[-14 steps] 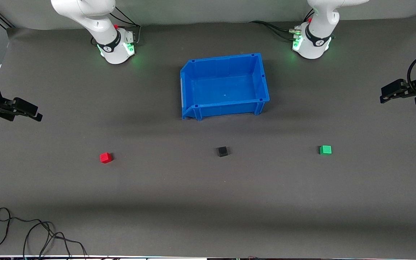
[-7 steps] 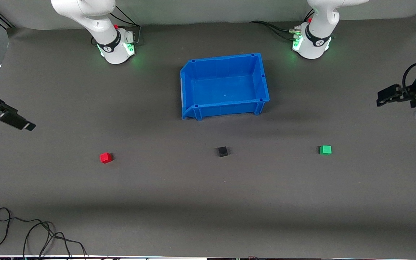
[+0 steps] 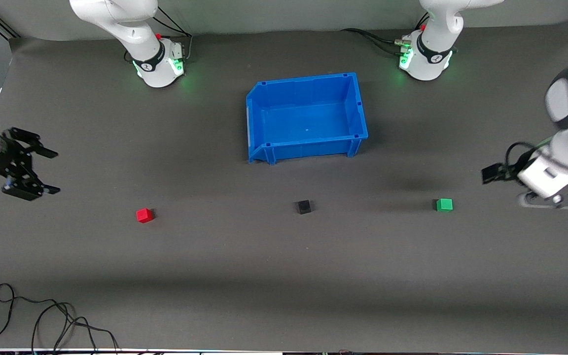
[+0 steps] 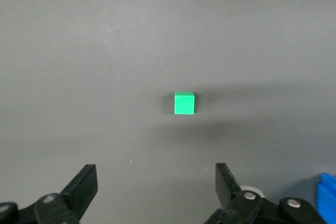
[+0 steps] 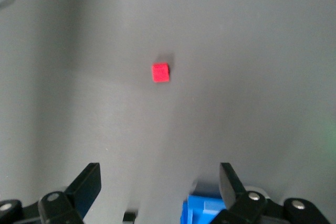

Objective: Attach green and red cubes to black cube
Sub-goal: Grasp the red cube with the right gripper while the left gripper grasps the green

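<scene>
Three small matte cubes lie in a row on the grey mat [image 3: 284,276], at six o'clock from the blue plastic bin [image 3: 306,117]: red cube [image 3: 144,215], black cube [image 3: 303,207], green cube [image 3: 444,204]. The right gripper [image 3: 42,171] hovers spread wide at ten o'clock from the red cube; the left gripper [image 4: 156,190], fingers parted, hovers over the mat near the green cube.

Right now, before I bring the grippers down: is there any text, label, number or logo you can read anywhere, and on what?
None readable.
Green cube, red cube, black cube: plain faces, no markings.
Blue bin: no label visible.
Right arm's base and left arm's base: each shows a small dark mark, too small to read.
</scene>
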Tool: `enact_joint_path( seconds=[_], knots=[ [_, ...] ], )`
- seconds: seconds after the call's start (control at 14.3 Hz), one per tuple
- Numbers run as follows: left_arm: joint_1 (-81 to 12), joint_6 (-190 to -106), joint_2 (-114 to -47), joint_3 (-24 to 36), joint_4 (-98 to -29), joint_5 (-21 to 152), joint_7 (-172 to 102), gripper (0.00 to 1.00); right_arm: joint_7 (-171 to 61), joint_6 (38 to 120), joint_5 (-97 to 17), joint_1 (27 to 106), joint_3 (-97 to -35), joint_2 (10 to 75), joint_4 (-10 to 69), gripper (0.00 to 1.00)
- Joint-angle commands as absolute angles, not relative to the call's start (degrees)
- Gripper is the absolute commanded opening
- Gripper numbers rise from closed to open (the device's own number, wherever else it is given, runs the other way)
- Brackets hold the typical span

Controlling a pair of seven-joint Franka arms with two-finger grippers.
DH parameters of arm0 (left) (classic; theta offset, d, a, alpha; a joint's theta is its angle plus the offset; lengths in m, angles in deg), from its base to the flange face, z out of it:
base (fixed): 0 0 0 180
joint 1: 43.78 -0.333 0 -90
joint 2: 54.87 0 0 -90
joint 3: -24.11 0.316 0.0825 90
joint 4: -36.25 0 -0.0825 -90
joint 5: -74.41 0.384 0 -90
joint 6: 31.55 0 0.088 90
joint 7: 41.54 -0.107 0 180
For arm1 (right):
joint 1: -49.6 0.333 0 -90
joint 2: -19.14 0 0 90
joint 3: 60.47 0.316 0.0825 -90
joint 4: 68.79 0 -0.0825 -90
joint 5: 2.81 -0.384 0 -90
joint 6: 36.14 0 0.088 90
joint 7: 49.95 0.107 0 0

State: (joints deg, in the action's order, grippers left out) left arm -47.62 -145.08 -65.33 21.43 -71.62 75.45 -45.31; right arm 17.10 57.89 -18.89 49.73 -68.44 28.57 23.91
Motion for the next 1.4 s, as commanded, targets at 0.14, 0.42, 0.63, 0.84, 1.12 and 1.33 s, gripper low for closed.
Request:
enact_joint_path(
  seconds=[0.14, 0.42, 0.63, 0.84, 1.12, 1.33],
  knots=[
    [-45.19, -156.41, -72.07, 21.12, -77.38, 75.03, -46.02, 0.99, 14.06, 70.16, -26.97, 49.51, -70.58, 33.55, 34.88, 1.00],
    [-43.78, -165.92, -82.01, 21.03, -76.60, 75.21, -46.10, 0.90, 5.09, 81.52, -32.77, 50.12, -70.58, 39.77, 40.72, 1.00],
    [-44.21, -168.30, -84.84, 21.03, -76.51, 75.56, -47.25, 0.78, -3.78, 86.36, -37.25, 50.21, -70.58, 45.23, 40.37, 1.00],
    [-44.66, -168.22, -84.93, 21.12, -75.72, 75.73, -48.82, 0.76, -7.84, 89.97, -38.14, 50.39, -70.05, 49.80, 38.98, 1.00],
    [-44.66, -167.78, -85.19, 21.12, -75.81, 75.82, -48.83, 0.52, -9.87, 90.68, -40.24, 51.27, -70.05, 53.50, 36.16, 1.00],
    [-44.74, -168.31, -86.77, 21.21, -75.64, 76.00, -49.09, 0.35, -10.84, 92.26, -42.44, 52.14, -70.05, 54.56, 36.15, 1.00]
  ],
)
